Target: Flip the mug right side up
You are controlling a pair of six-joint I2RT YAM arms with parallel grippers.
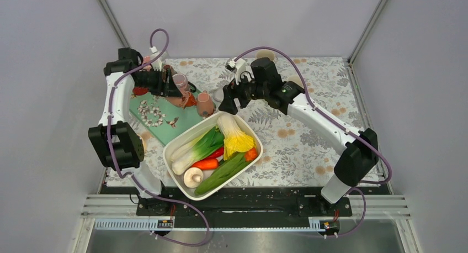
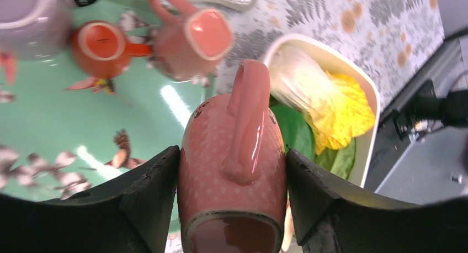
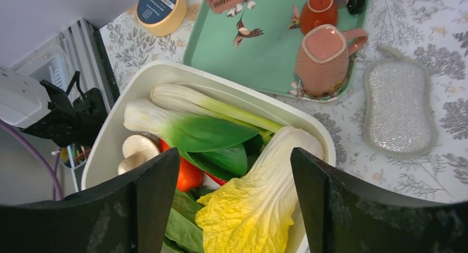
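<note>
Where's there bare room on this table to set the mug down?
Widest: the floral cloth between the white tub and the right arm's base. Also the green tray's near part, below the left gripper holding the mug. Crowded: the tray's far end, with a second pink mug and an orange pot.

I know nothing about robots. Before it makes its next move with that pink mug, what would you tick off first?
1. Left fingers clamp the pink dotted ceramic mug on both sides: ok.
2. Mug right side up: not ok. It lies sideways in the grip, handle facing the wrist camera.
3. Bare patch of the green bird-patterned tray under it for setting down: ok.
4. Room beside the second pink mug and the small orange cup standing nearby: cannot tell.
5. Right fingers open, holding nothing, over the white tub of vegetables, away from the mug: ok.
</note>
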